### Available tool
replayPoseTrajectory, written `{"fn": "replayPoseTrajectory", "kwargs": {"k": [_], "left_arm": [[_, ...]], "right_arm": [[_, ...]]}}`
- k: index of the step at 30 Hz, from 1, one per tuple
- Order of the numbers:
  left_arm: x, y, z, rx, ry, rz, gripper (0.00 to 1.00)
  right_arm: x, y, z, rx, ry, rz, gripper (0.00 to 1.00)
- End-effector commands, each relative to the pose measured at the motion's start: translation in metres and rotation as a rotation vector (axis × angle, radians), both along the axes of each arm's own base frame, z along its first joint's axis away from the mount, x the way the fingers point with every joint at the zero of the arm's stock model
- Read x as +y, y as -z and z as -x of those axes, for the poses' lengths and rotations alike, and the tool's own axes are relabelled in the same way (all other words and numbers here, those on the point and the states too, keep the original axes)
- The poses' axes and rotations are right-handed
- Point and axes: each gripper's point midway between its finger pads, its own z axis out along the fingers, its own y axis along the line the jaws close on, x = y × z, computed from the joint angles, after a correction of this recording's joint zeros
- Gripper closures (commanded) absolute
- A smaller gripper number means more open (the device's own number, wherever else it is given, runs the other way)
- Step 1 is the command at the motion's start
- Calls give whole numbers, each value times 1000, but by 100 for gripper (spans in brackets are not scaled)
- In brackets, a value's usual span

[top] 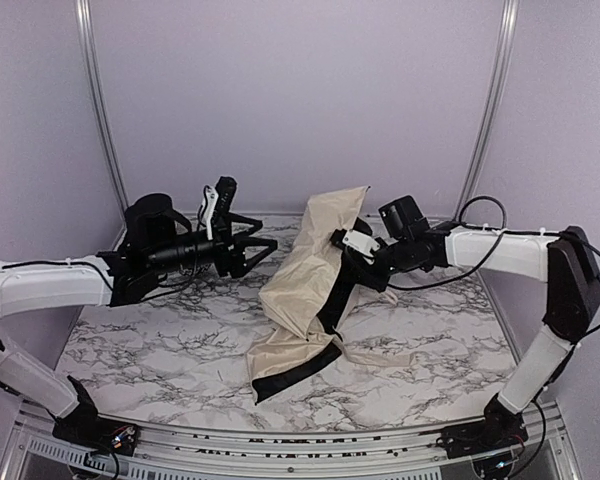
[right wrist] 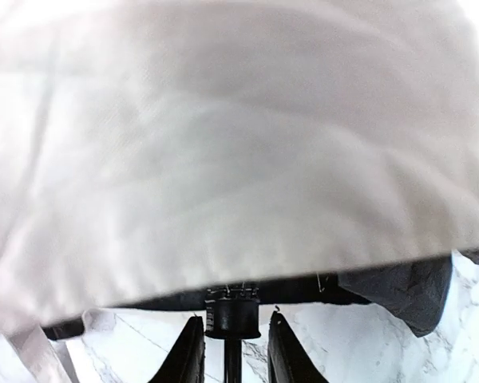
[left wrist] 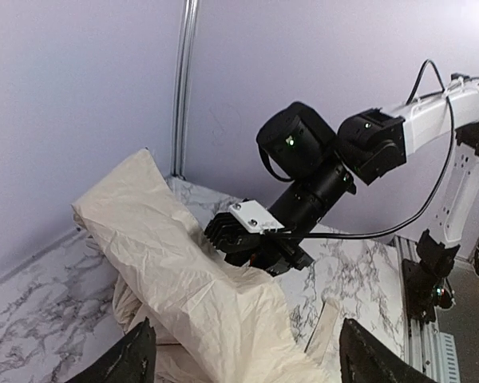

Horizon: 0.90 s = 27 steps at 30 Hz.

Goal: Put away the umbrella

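- Umbrella (top: 305,290), top view: is half-collapsed mid-table (top: 150,345). The cream canopy (top: 315,235) stands half-open off the table and a black-edged flap trails toward the near edge. Not yet folded or stowed.
- Top view, arms: right gripper (top: 346,262) is under the canopy's right flank, probably to reach the frame under the cloth. Left gripper (top: 242,228) hovers apart on the left, aimed at the canopy, fingers spread.
- Left wrist view: left fingers (left wrist: 136,355) are wide apart, hold nothing and frame the canopy (left wrist: 184,263). Judged as standing by to gather fabric. The right gripper (left wrist: 255,243) is at the shaft, under the canopy.
- Right wrist view: the canopy (right wrist: 223,144) overhangs the lens. The thin shaft (right wrist: 232,363) and its black collar (right wrist: 232,313) sit between the narrowed right fingers (right wrist: 190,355). Slim gaps show beside the shaft. Cannot tell whether the tips pinch the collar.
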Motion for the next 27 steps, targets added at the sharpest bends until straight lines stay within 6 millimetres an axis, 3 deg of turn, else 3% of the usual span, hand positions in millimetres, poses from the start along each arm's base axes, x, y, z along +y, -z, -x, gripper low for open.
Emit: {"fn": "replayPoseTrajectory", "kwargs": {"k": [1, 3, 5, 7, 10, 11, 13, 18, 22, 27], "left_arm": [[36, -55, 16, -167, -244, 71, 22], [40, -63, 33, -209, -319, 73, 25], [37, -58, 46, -193, -356, 72, 30], [29, -25, 47, -98, -377, 44, 36], [-6, 26, 49, 61, -290, -1, 41], [-22, 45, 53, 111, -239, -20, 41], [-58, 61, 55, 182, -173, -24, 36], [-127, 102, 42, 320, -92, -25, 15], [-129, 147, 25, 437, -171, -61, 10], [-106, 186, 6, 489, -350, -180, 12]], "right_arm": [[-5, -107, -35, -200, 213, -168, 100], [-16, -142, -40, -239, 315, -227, 100], [-28, -176, -42, -281, 405, -284, 100], [-38, -202, -38, -314, 461, -338, 100], [-47, -220, -32, -337, 503, -382, 100], [-48, -218, -31, -334, 510, -382, 100], [-55, -208, -32, -325, 554, -375, 100], [-55, -159, -36, -245, 627, -406, 100], [-59, -119, -42, -193, 707, -399, 100], [-61, -98, -48, -174, 751, -399, 100]]}}
